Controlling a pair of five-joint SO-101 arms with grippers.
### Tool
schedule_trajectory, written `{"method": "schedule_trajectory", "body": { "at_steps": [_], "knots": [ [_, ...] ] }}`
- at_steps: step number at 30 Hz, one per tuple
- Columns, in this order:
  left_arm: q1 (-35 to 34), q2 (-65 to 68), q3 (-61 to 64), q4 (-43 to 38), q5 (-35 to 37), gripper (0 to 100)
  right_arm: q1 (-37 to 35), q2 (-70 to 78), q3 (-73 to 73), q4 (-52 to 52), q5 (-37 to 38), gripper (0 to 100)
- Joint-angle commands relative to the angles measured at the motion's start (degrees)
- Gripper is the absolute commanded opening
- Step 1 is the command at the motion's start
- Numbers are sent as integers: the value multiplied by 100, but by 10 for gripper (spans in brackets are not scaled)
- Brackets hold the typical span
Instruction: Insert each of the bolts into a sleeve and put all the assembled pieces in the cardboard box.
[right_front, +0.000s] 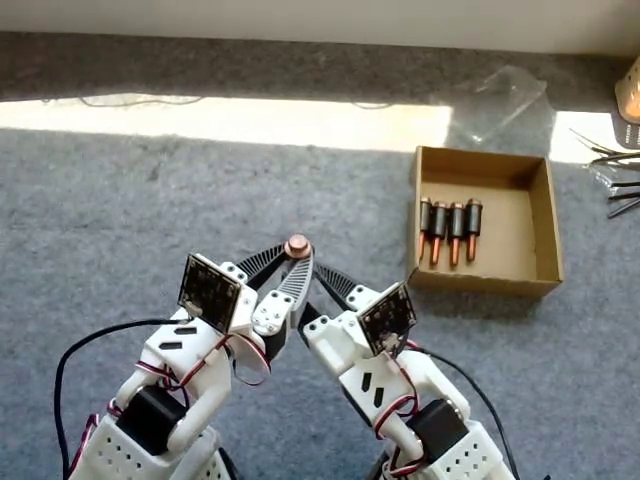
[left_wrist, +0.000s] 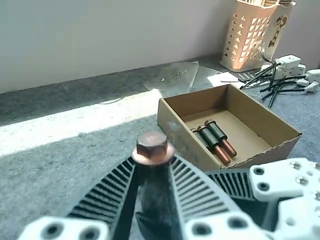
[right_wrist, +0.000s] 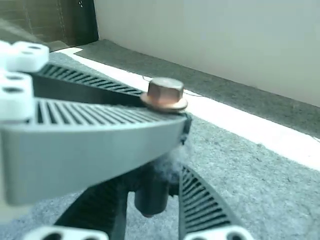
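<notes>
Room: the grey carpeted surface (right_front: 120, 220) is open across its left half and toward the far edge, where a sunlit strip (right_front: 220, 120) runs across. The right side is crowded. The cardboard box (right_front: 485, 282) sits near the right edge, with a clear plastic sheet (right_front: 500, 95) at the far right corner and cables (left_wrist: 272, 82) at the right edge beyond the box. Both arms stand at the near edge, tips meeting mid-surface, with the box near the right arm.

Views: the high view shows four assembled pieces (right_front: 447, 228) side by side in the box near its left wall, dark ends toward the far edge. The left wrist view adds a perforated basket (left_wrist: 250, 32) and a power strip (left_wrist: 290, 62) past the box. The right wrist view shows the sleeve's lower end sticking out below the left arm's finger.

Task thing: the bolt (left_wrist: 152, 146) is upright, copper hex flange head on top, seated in a dark sleeve (left_wrist: 155, 200). The left gripper (left_wrist: 154, 167) is closed on the sleeve just under the head. The right gripper (right_wrist: 150, 200) is at the sleeve's lower end; can't tell whether it clamps.
</notes>
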Motion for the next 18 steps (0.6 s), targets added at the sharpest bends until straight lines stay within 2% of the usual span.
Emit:
{"method": "schedule_trajectory", "body": {
  "at_steps": [1, 18],
  "knots": [
    [-295, -66, 119, -123, -35, 6, -40, -66, 637, -31, 18, 4],
    [-286, -66, 356, -44, -53, 7, -40, -66, 637, -31, 18, 4]
  ]
}}
